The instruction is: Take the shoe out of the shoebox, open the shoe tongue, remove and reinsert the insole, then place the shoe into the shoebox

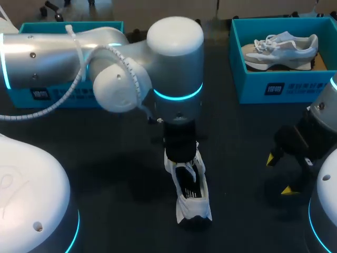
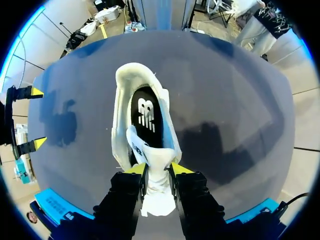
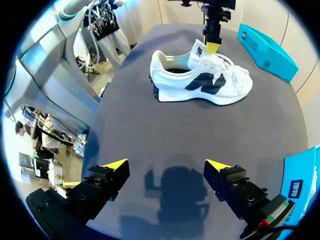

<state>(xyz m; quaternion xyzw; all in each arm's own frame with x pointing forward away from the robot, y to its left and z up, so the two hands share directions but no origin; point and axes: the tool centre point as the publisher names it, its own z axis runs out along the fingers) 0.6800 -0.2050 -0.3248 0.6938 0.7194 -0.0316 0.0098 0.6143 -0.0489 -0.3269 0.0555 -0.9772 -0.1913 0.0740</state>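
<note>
Left gripper (image 2: 158,169) pinched the tongue (image 2: 152,155); best drawn toeward gently, sneaker (image 1: 194,208) unbraced on bench (image 1: 242,158). Right gripper (image 3: 165,170) hung wide, empty.

Table (image 1: 105,158): dk grey, matte, plain top; you see it span the head view side to side. Light is soft: shadows (image 2: 205,140) on the surface are blurry-edged in both wrist views, darkest patch in the rt one.
</note>
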